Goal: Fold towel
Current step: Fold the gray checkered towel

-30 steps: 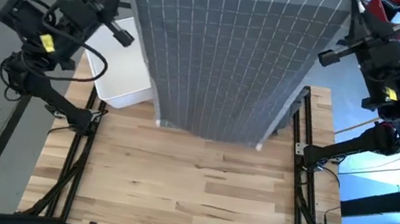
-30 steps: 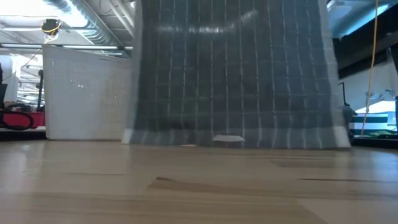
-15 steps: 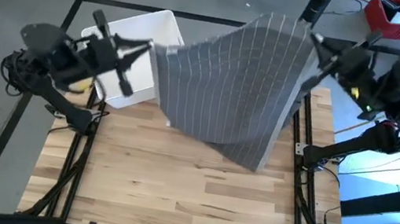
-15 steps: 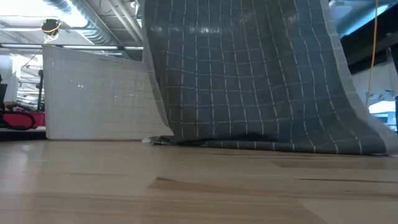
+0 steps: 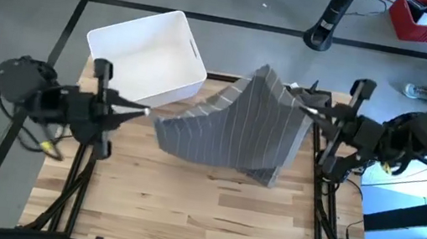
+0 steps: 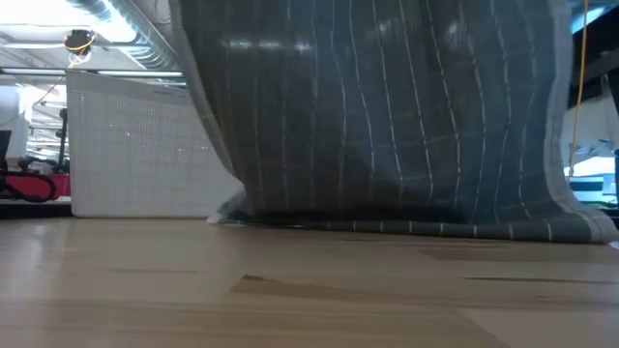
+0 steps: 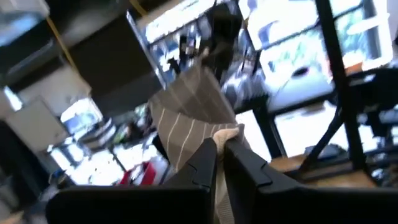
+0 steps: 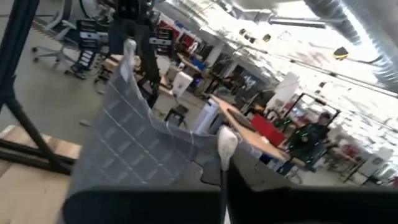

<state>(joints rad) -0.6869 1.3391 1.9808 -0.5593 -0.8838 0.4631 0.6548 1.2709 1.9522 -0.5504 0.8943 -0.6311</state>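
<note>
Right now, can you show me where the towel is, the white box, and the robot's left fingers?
towel [image 5: 233, 127], high view, middle of the grey checked cloth.
white box [image 5: 182, 43], high view, its right wall.
left fingers [image 7: 205, 163], left wrist view, on one dark finger pinching the towel's corner.

Matt woven cloth towel [image 5: 233, 127]; smooth wooden table [image 5: 184, 200].

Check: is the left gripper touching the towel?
Touching. Left wrist view shows the left gripper shut on a corner of the towel.
</note>
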